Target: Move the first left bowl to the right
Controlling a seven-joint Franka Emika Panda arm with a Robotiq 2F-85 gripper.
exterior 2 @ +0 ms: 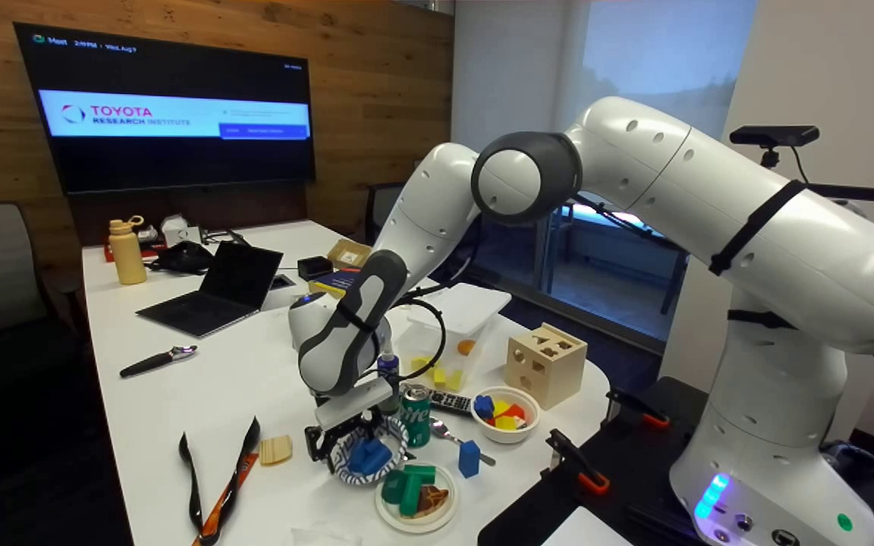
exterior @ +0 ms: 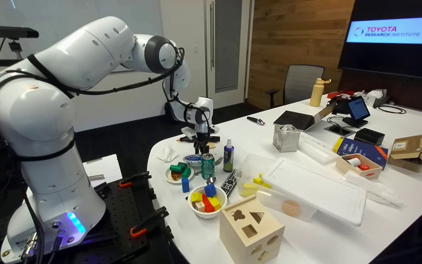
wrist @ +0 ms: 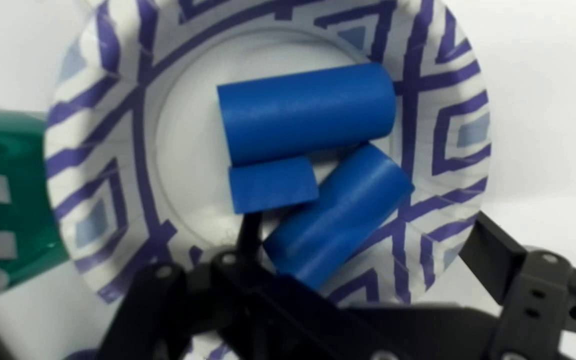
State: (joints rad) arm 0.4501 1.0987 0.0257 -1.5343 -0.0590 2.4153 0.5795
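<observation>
Purple lines on white run round the patterned bowl point(wrist: 103, 130), seen from above in the wrist view with three blue blocks point(wrist: 308, 112) lying in it: two long rounded ones and a shorter piece close against them. The black gripper point(wrist: 363, 230) is low over it, its fingers point(wrist: 493, 257) released and well apart — one reaches inside the bowl beside the short piece, the other stands outside the rim, with the bowl's wall between them. Whether either finger touches the wall cannot be told, nor whether the bowl sits flat or slightly tilted. It is on the white table point(exterior 2: 149, 417), just beside an upright green can point(exterior 2: 416, 418) and near a white plate point(exterior 2: 391, 517) that bears green blocks point(exterior 2: 410, 493) and a brown piece point(exterior 2: 433, 502). A lone blue block point(exterior 2: 469, 459) stands on end close to the plate. Farther along the table is a white bowl point(exterior: 208, 215) heaped with coloured blocks point(exterior: 207, 203), with a wooden shape box point(exterior 2: 556, 381) just beside it. A purple spray bottle point(exterior: 228, 157) stands near the can, and a dark remote control point(exterior: 229, 182) lies between that bottle and the white bowl. In an exterior view, black and orange tongs point(exterior 2: 229, 493) lie with their arms parted; a small pale wooden piece point(exterior 2: 276, 450) rests between them and the gripper. In both exterior views the white arm point(exterior: 86, 55) arches over the table.
</observation>
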